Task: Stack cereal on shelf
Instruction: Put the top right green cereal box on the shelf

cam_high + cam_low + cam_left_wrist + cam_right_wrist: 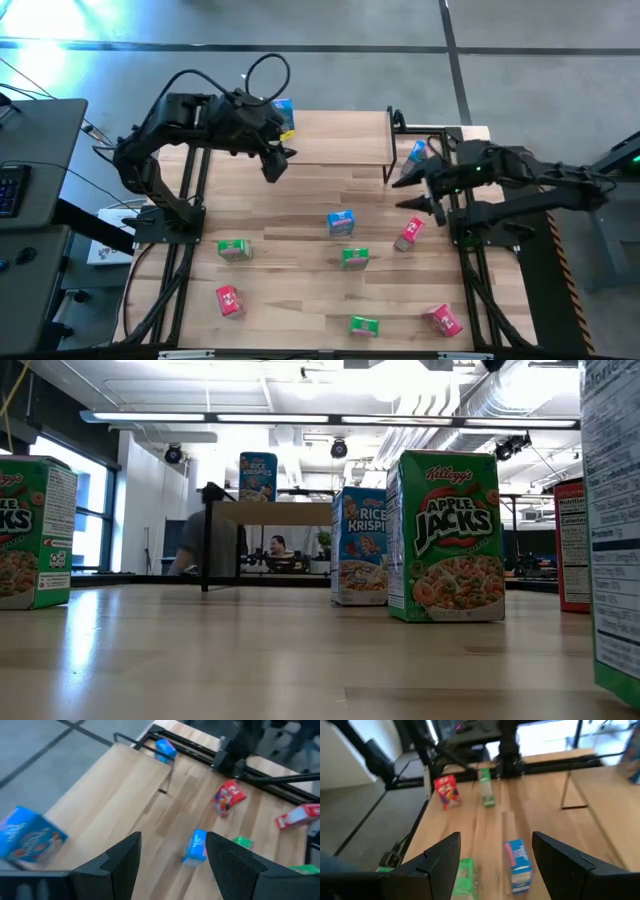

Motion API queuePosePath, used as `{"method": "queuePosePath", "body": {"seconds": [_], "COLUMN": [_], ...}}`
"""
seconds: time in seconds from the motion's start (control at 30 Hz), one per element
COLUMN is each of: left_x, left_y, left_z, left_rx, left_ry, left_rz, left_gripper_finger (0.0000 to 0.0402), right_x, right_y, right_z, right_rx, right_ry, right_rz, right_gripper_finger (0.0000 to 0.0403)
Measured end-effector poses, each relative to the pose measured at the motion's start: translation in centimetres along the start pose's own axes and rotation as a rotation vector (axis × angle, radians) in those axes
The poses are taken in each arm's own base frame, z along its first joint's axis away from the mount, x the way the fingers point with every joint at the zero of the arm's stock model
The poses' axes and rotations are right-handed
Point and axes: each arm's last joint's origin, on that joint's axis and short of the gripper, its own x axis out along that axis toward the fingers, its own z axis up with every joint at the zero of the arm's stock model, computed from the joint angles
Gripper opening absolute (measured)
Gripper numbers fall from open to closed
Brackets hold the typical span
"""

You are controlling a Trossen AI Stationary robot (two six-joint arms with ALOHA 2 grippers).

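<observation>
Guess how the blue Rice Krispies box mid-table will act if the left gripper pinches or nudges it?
The blue Rice Krispies box stands upright and narrow in the low view, so a high sideways nudge would likely tip it rather than slide it. It looks like thin printed cardboard, probably light, and its walls may dent under a hard pinch. The left gripper is open above the shelf.

- The wooden table (300,300) carried the shelf (340,140) at its far edge.
- Red, green and blue cereal boxes (341,222) lay scattered toward the near edge.
</observation>
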Motion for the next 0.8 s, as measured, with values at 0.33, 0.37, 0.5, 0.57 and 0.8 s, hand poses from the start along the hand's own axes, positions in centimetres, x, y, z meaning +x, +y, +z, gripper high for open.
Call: {"method": "queuePosePath", "body": {"seconds": [0.33,0.37,0.5,0.57,0.8], "left_x": [-3.9,-4.3,-5.6,-6.1,-7.0], "left_y": [1.9,2.0,2.6,2.9,3.2], "left_z": [-1.4,-1.6,-2.1,-2.2,-2.4], "left_rx": [0.015,0.014,0.011,0.018,0.039], "left_ry": [-0.008,-0.009,-0.02,-0.03,-0.05], "left_rz": [0.041,0.041,0.041,0.037,0.031], "left_gripper_finger": [0.0214,0.0214,0.0214,0.0214,0.0214], "right_x": [4.5,5.0,6.7,7.4,9.6], "right_y": [1.9,2.1,2.9,3.3,3.9], "right_z": [-0.4,-0.5,-0.7,-0.9,-2.0], "right_rx": [0.023,0.016,-0.004,-0.014,-0.003], "right_ry": [0.097,0.1,0.113,0.117,0.189], "right_rz": [0.047,0.047,0.037,0.026,-0.035], "right_gripper_finger": [0.0239,0.0239,0.0239,0.0239,0.0239]}}
